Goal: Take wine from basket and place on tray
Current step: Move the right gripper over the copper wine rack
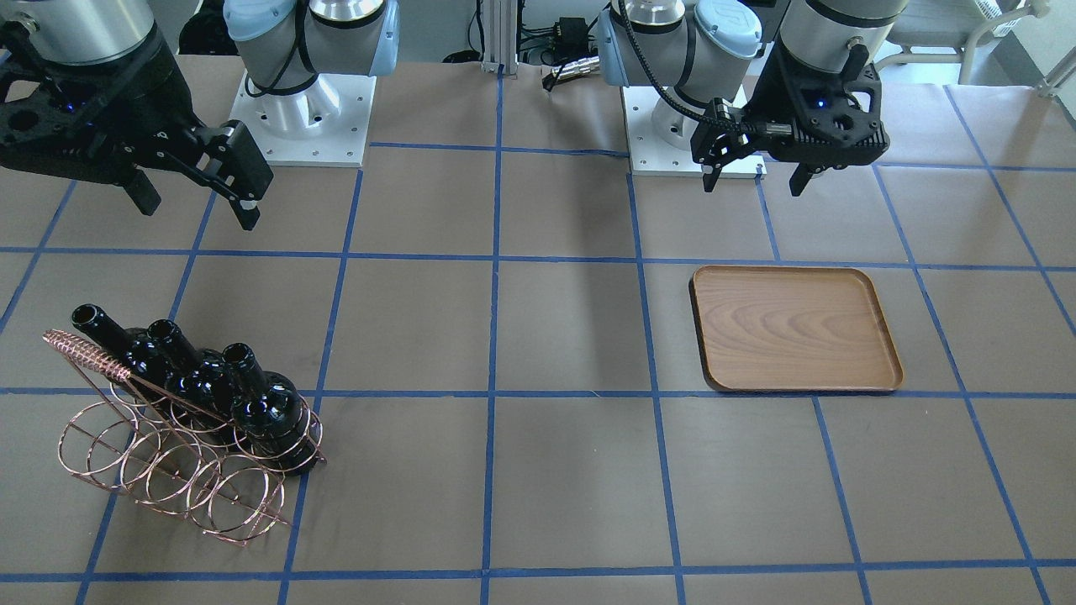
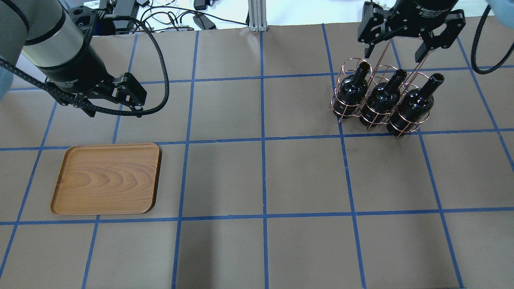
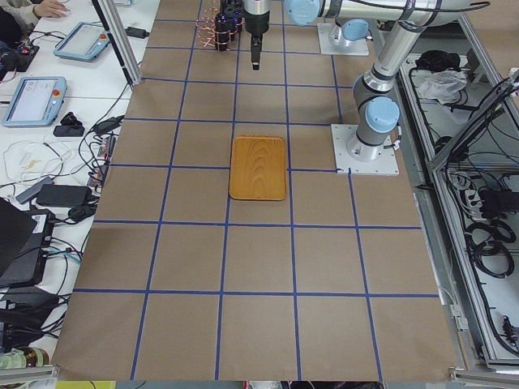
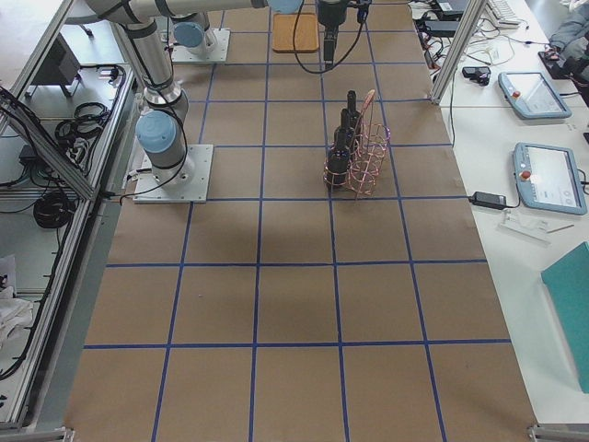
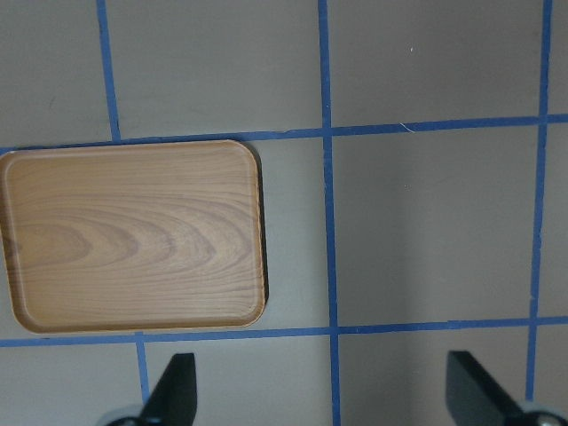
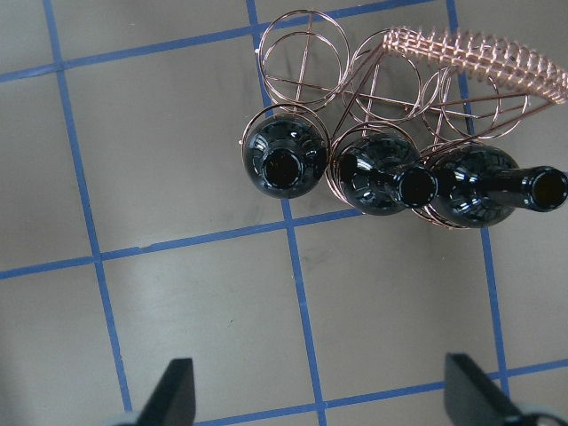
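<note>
While left end effector (image 5: 321,383), right end effector (image 6: 319,383) gape empty — glossy black wine (image 6: 282,165) upright in basket (image 6: 484,55).

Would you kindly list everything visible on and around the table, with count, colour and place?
wine bottles: three, glossy near-black, upright in the basket's row nearer the robot
basket: one, rose-gold wire, on the table's robot-right side
tray: one, brown wood, on the robot-left side
table: one, brown with a blue tape grid
touchscreen pendants: two, grey, on the side bench
left hand: one, black, open, raised beyond the tray
right hand: one, black, open, above the basket
</note>
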Controlling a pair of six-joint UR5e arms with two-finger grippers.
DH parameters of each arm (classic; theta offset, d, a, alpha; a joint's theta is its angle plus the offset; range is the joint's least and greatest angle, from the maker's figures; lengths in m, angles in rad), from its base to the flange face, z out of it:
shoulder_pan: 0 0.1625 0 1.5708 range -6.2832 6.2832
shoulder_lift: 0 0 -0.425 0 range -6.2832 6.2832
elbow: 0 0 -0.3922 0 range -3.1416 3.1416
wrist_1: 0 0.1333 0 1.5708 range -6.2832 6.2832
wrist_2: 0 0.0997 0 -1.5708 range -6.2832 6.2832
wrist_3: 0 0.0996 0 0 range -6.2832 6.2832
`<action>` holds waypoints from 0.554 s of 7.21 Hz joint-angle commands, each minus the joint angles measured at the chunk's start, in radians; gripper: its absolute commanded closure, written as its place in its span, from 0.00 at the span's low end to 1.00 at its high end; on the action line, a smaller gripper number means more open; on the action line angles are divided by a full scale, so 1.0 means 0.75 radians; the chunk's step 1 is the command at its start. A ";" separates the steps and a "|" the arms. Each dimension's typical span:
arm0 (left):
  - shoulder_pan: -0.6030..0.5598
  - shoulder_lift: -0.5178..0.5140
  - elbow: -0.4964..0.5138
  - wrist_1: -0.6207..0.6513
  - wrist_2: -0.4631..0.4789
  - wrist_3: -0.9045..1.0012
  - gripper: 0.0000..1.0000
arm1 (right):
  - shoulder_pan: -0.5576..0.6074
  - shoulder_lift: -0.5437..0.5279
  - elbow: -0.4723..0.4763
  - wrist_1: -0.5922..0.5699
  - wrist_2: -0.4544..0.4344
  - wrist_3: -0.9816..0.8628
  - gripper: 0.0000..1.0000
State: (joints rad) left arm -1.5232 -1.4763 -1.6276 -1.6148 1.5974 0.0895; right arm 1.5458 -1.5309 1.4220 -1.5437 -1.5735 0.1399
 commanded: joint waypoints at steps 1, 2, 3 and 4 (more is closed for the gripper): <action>0.000 0.001 -0.002 -0.001 -0.003 -0.001 0.00 | -0.008 0.002 0.002 -0.003 0.000 0.000 0.00; 0.000 -0.001 -0.002 0.001 -0.003 -0.001 0.00 | -0.008 0.002 0.002 -0.011 0.000 0.000 0.00; 0.000 -0.001 0.000 0.001 -0.003 -0.001 0.00 | -0.012 0.012 0.002 -0.014 -0.003 0.000 0.00; 0.000 -0.001 -0.002 0.003 -0.003 -0.001 0.00 | -0.018 0.024 0.002 -0.016 -0.003 0.000 0.00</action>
State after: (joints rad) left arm -1.5233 -1.4770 -1.6285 -1.6135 1.5954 0.0890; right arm 1.5370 -1.5219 1.4235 -1.5530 -1.5749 0.1396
